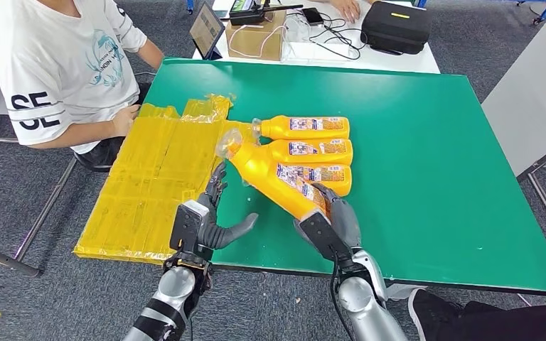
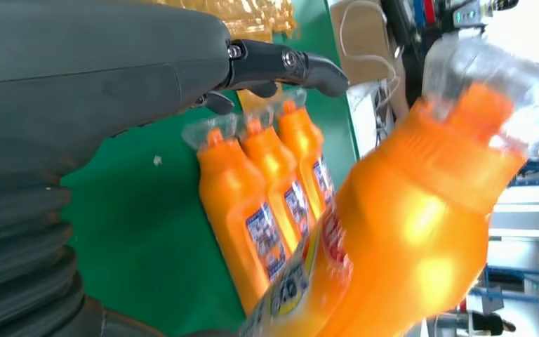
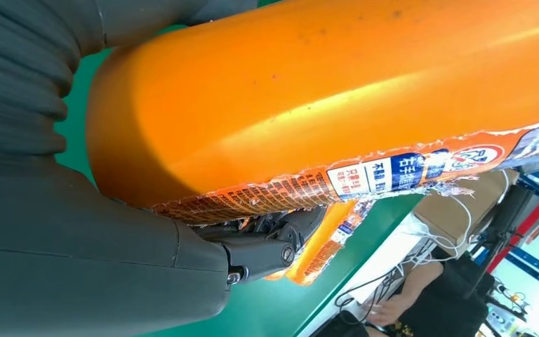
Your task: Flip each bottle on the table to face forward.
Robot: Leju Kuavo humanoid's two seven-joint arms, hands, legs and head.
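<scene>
My right hand (image 1: 335, 226) grips an orange bottle (image 1: 277, 176) by its base, lifted and tilted, with its clear-wrapped cap toward the far left. In the right wrist view the same bottle (image 3: 323, 91) rests across my palm, with my fingers (image 3: 267, 247) curled beneath its torn label. Behind it, three more orange bottles (image 1: 307, 127) (image 1: 314, 150) (image 1: 333, 176) lie side by side on the green table (image 1: 426, 163), labels up and caps pointing left. My left hand (image 1: 212, 222) hovers open just left of the held bottle (image 2: 407, 232), fingers (image 2: 284, 63) spread and touching nothing.
A stack of yellow plastic sheets (image 1: 149, 185) covers the table's left part. A person in a white shirt (image 1: 64, 71) sits at the left edge. A cardboard box (image 1: 256, 35), cables and a black case (image 1: 396, 27) sit on the white table behind. A white surface (image 1: 533, 92) stands to the right.
</scene>
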